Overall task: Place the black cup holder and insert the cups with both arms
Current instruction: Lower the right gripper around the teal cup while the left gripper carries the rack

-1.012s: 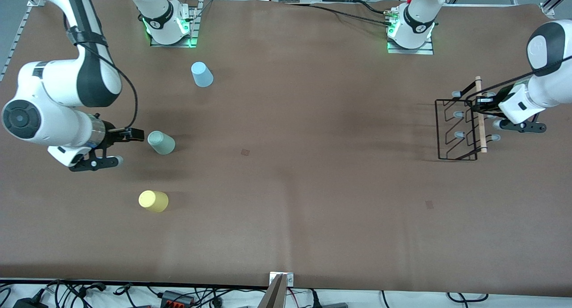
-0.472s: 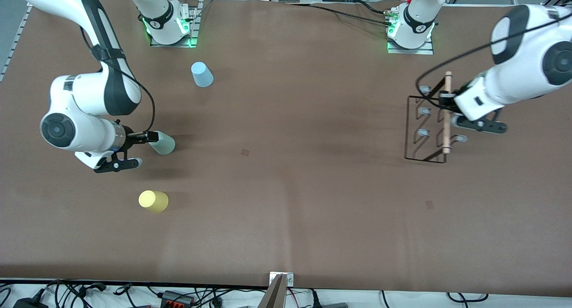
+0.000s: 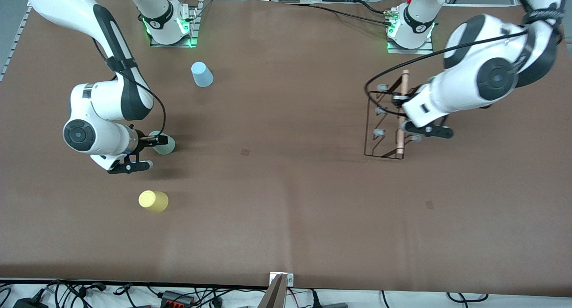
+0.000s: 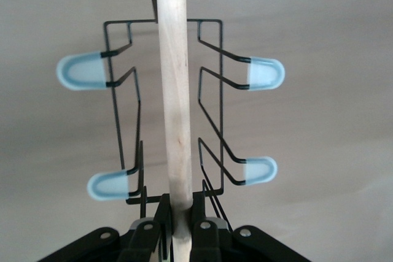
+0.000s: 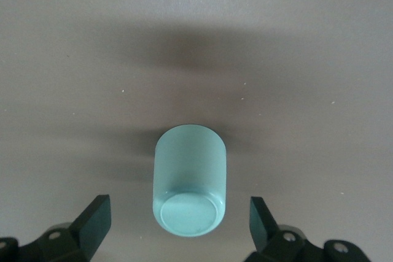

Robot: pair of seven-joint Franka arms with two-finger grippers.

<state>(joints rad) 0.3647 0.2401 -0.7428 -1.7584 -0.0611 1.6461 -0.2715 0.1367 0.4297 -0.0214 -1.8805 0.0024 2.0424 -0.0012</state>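
The left hand, clamped on its light wooden rod, carries the thin black wire cup holder above the brown surface. The right hand, fingers apart, straddles the upturned mint-green plastic cup, which stands between them, nearer the right arm's end than the holder.

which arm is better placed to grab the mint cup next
Right: the right gripper stands open with the mint cup between its fingers; the left gripper is shut on the cup holder's wooden rod.

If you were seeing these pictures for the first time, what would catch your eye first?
The left gripper holds the black wire cup rack by its wooden rod, toward the left arm's end of the table. At the right arm's end, the open right gripper flanks an upside-down mint cup.
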